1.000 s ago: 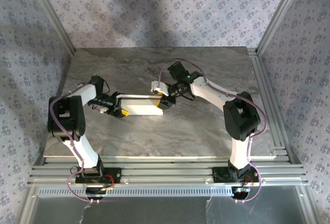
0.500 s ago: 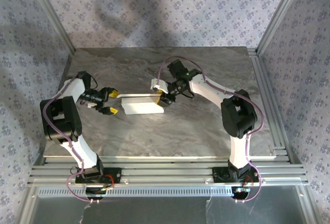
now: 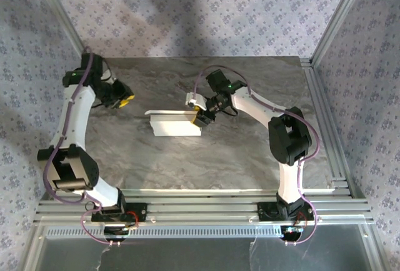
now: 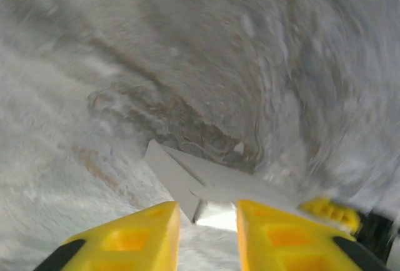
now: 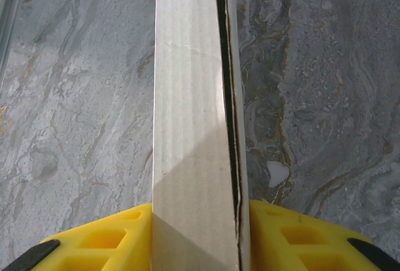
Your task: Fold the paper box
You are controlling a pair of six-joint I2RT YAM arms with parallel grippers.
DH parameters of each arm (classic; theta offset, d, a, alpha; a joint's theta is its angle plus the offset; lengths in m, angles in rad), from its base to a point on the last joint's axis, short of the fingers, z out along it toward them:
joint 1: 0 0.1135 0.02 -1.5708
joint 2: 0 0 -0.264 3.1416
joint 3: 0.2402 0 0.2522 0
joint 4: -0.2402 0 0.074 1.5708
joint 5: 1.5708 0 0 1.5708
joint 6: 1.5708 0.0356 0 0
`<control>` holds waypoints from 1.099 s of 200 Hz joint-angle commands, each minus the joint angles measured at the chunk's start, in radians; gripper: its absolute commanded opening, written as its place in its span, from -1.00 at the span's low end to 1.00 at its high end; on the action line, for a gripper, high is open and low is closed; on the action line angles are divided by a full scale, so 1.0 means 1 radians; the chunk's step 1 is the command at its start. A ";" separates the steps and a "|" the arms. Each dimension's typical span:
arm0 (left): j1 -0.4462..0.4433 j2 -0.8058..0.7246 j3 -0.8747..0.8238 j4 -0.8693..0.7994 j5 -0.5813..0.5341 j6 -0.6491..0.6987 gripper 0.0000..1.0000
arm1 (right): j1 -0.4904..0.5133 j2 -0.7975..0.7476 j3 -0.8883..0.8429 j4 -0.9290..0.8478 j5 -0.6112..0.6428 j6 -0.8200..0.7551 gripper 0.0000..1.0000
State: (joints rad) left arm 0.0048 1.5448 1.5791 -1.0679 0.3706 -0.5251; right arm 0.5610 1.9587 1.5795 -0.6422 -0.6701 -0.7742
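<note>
While the right gripper (image 3: 200,118) clamps one end of the paper box (image 3: 176,125) above the bench (image 3: 250,158), the left gripper (image 3: 120,100) hangs well apart, jaws narrowly parted and empty

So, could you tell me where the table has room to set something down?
The near strip of table between the paper box and the arm bases is bare, as is the far right corner beyond the right arm. It is crowded mid-table, where the right fingers clamp the box's end; the left fingers hover far left.
</note>
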 commanded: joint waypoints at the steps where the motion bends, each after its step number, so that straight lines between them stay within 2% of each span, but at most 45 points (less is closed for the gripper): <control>1: -0.093 0.050 0.034 -0.009 -0.013 0.292 -0.42 | -0.017 0.025 0.034 -0.046 -0.020 0.009 -0.18; 24: -0.112 0.052 0.045 0.020 0.078 0.399 -0.34 | -0.027 0.025 0.032 -0.043 -0.028 0.010 -0.18; 59: -0.114 0.037 0.015 0.024 0.071 0.577 -0.20 | -0.031 0.018 0.009 -0.037 -0.030 0.010 -0.18; 86: -0.123 0.061 -0.013 0.074 0.127 0.619 -0.18 | -0.032 0.013 0.004 -0.034 -0.031 0.016 -0.18; 117: -0.171 0.103 -0.008 0.066 0.052 0.657 -0.18 | -0.035 0.017 0.007 -0.034 -0.028 0.016 -0.18; 129: -0.183 0.104 -0.023 0.082 -0.044 0.659 -0.17 | -0.034 0.020 0.011 -0.035 -0.031 0.018 -0.18; 151: -0.186 0.103 -0.036 0.098 -0.137 0.661 -0.15 | -0.032 0.025 0.016 -0.039 -0.032 0.019 -0.18; 186: -0.187 0.120 -0.030 0.097 -0.139 0.658 -0.12 | -0.032 0.028 0.013 -0.039 -0.032 0.017 -0.19; 220: -0.198 0.125 -0.047 0.104 -0.085 0.652 -0.14 | -0.033 0.025 0.010 -0.039 -0.032 0.018 -0.20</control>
State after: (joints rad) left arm -0.1837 1.6588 1.5394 -0.9787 0.2584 0.1085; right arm 0.5312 1.9656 1.5864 -0.6525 -0.6788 -0.7677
